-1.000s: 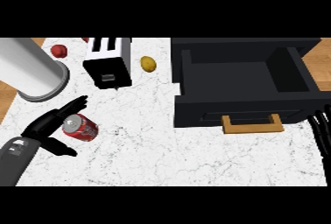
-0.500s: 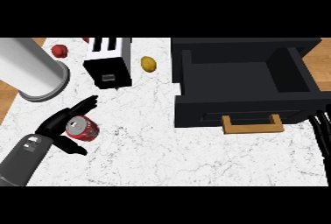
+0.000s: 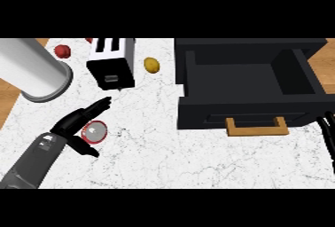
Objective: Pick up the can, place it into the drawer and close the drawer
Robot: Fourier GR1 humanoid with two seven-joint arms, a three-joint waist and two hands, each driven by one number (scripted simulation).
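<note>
The red can (image 3: pixel 95 132) with a silver top lies on the white marble counter (image 3: pixel 163 150) at the left. My left hand (image 3: pixel 71 125) brackets it: straight fingers (image 3: pixel 95 107) run past its far side and the thumb (image 3: pixel 85 148) sits on its near side. The hand is open, touching or nearly touching the can. At the upper right the black drawer (image 3: pixel 196 75) stands pulled open with nothing showing inside, its wooden handle (image 3: pixel 256 130) facing me. Only the fingers of my right hand (image 3: pixel 326 129) show, at the right edge, open and resting.
A black and white toaster (image 3: pixel 111 62) stands beyond the can. A yellow fruit (image 3: pixel 151 64) lies between the toaster and the drawer. A large silver cylinder (image 3: pixel 33 66) stands at the far left, with a red apple (image 3: pixel 62 50) behind it.
My left forearm has swung in toward the right, and the hand has settled closer round the can. The can has shifted slightly right. The drawer is unchanged, and my right hand has moved slightly further out past the right edge.
</note>
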